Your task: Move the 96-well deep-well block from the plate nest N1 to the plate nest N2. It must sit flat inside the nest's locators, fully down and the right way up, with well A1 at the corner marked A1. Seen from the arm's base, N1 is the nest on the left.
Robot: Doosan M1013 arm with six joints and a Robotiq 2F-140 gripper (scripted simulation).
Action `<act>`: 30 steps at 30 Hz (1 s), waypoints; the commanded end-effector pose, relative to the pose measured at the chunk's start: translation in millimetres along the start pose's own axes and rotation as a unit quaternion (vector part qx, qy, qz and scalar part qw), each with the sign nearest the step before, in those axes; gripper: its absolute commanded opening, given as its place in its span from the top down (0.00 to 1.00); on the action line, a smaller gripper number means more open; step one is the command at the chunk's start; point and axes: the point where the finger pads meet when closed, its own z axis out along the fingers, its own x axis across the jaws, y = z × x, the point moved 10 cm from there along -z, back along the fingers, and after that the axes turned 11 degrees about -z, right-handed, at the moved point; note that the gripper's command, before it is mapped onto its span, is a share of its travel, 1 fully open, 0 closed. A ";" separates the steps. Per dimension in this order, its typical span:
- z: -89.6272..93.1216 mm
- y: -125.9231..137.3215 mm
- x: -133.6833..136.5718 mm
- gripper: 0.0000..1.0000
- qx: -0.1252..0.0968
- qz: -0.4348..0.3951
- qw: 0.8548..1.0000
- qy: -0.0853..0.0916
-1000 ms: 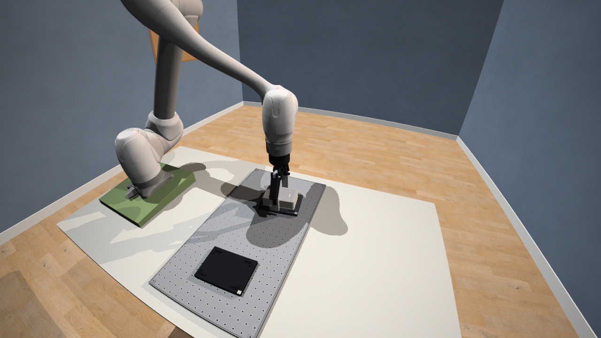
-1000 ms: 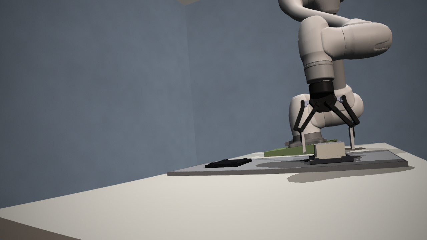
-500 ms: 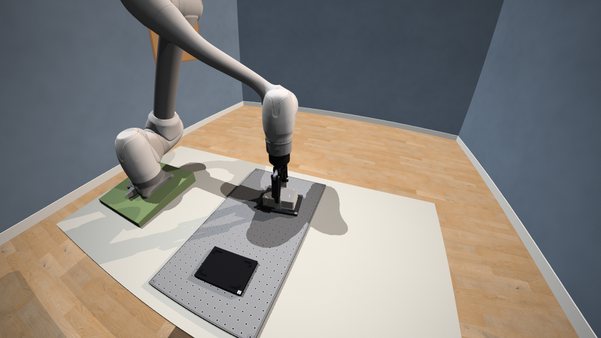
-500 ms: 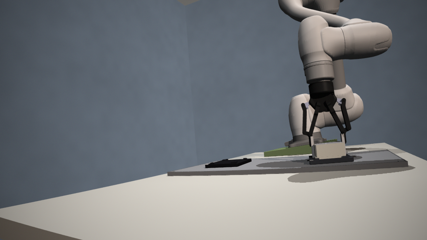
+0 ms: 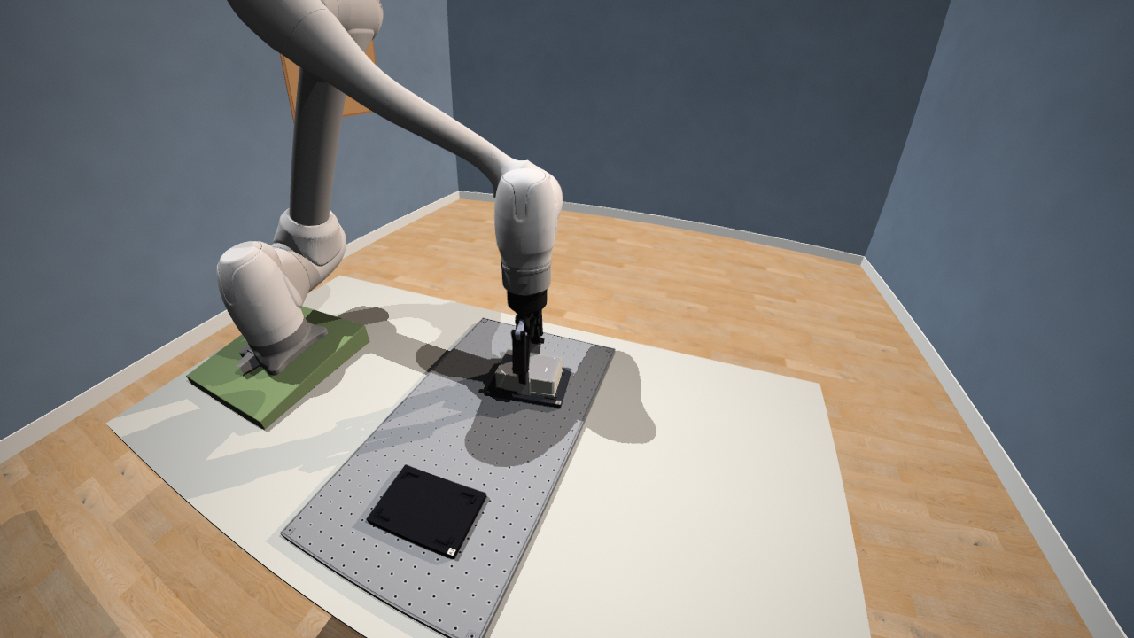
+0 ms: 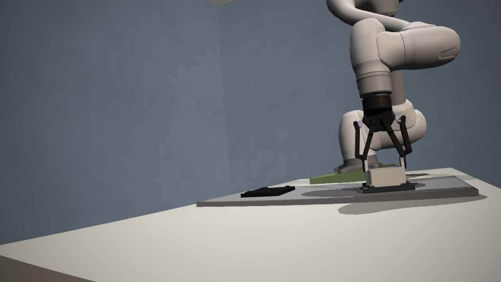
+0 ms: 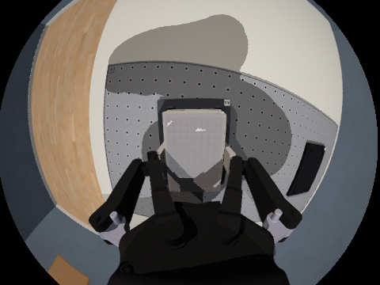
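The pale deep-well block [image 5: 541, 372] sits in the black plate nest N1 [image 5: 529, 390] at the far end of the grey perforated plate. It also shows in the side view [image 6: 384, 176] and in the wrist view [image 7: 195, 142]. My gripper [image 6: 384, 164] hangs straight down over the block, with one finger pad against each of its two opposite side walls, and is shut on it. The block still rests low in the nest [image 6: 388, 187]. The empty black nest N2 [image 5: 428, 509] lies at the near end of the plate, with a small white corner mark [image 5: 450, 549].
The grey perforated plate [image 5: 452, 468] lies on a white mat. The arm's green base block [image 5: 281, 372] stands to the left of the plate. Wooden floor surrounds the mat, with blue walls behind.
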 end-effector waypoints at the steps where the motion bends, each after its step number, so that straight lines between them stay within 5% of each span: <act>1: 0.2 0.1 0.0 1.00 0.000 0.000 1.000 0.000; 30: -39.8 0.1 0.0 1.00 0.000 0.000 1.000 0.000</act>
